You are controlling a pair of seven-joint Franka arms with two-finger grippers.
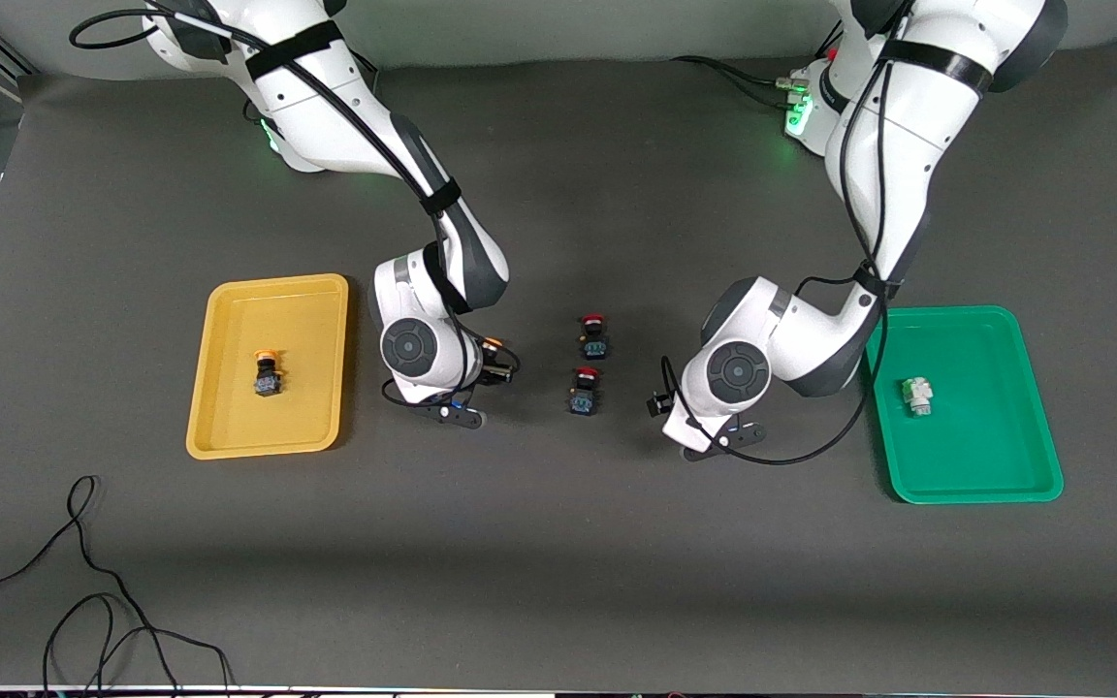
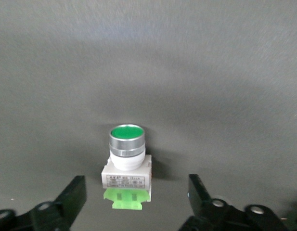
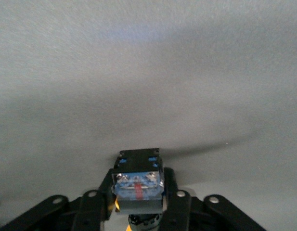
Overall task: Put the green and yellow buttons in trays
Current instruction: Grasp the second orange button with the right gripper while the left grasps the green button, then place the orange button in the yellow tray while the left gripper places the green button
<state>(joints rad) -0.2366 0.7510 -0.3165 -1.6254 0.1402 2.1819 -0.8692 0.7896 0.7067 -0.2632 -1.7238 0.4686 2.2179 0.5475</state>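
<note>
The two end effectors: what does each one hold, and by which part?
The right end effector grips a yellow button by its dark body. The left end effector holds nothing; it is open around a green button.

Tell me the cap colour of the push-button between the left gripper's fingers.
Green, on a whitish-bodied push-button; the left wrist view shows it best.

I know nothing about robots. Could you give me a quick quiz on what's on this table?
1. True or false: the right gripper is shut on an orange-yellow-capped, dark-bodied push-button switch.
2. The green-capped, whitish-bodied push-button switch between the left gripper's open fingers stands: A) in a green plastic tray B) on the dark table mat C) on a red switch.
3. How many red-capped dark switches lie between the two arms?
Key: 1 true; 2 B; 3 two.
</note>
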